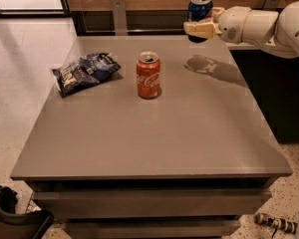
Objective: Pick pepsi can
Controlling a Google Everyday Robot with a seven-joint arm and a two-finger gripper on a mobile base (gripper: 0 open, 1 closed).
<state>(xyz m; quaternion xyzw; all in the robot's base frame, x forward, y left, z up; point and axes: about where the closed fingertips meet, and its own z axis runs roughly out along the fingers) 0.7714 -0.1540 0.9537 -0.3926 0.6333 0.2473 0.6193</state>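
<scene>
Tool (pixel 198 29) clamped on pepsi can (pixel 200 8) | held above table (pixel 139 148), far-right corner | red can (pixel 148 76) upright mid-table

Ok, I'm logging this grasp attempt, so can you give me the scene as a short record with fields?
gripper: at the table's far right edge, shut on the pepsi can
pepsi can: upright, held clear of the table, its shadow on the surface below
red can: upright, past mid-table, apart from the gripper
snack bag: lying at the far left
table: grey, bears the red can and the snack bag
</scene>
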